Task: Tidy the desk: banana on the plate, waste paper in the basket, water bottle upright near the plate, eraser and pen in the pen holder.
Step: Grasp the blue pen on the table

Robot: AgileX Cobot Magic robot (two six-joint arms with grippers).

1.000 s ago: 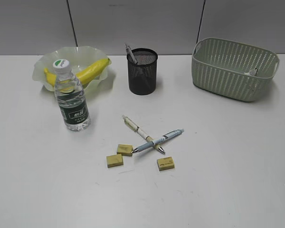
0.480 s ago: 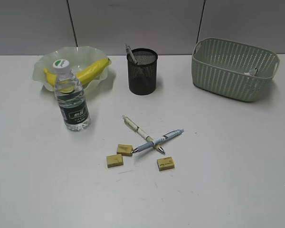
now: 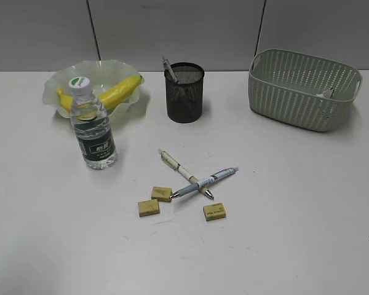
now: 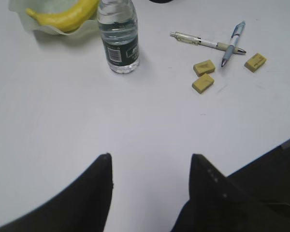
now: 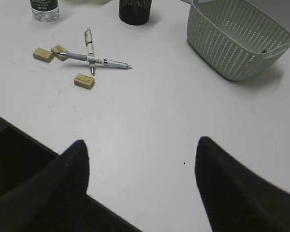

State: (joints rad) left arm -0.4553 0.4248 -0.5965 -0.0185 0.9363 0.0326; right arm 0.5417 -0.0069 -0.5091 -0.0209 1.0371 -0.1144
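The banana (image 3: 114, 92) is lying in the plate (image 3: 52, 86) at the far left, and the water bottle (image 3: 92, 126) is standing upright just in front of it, so those two jobs look finished. A white scrap that I take for the waste paper (image 3: 326, 93) is showing inside the basket (image 3: 298, 92) at the far right. One pen is already poking out of the pen holder (image 3: 184, 92) at the far middle. What is left is sitting mid-desk (image 3: 295, 215): two crossed pens (image 3: 194, 178) and three erasers (image 3: 214, 211) near them. Only the left arm is moving yet; the left hand (image 4: 150, 166) is hanging half spread with nothing between its fingers, and the right hand (image 5: 141, 154) is hanging wide and empty over the near edge.
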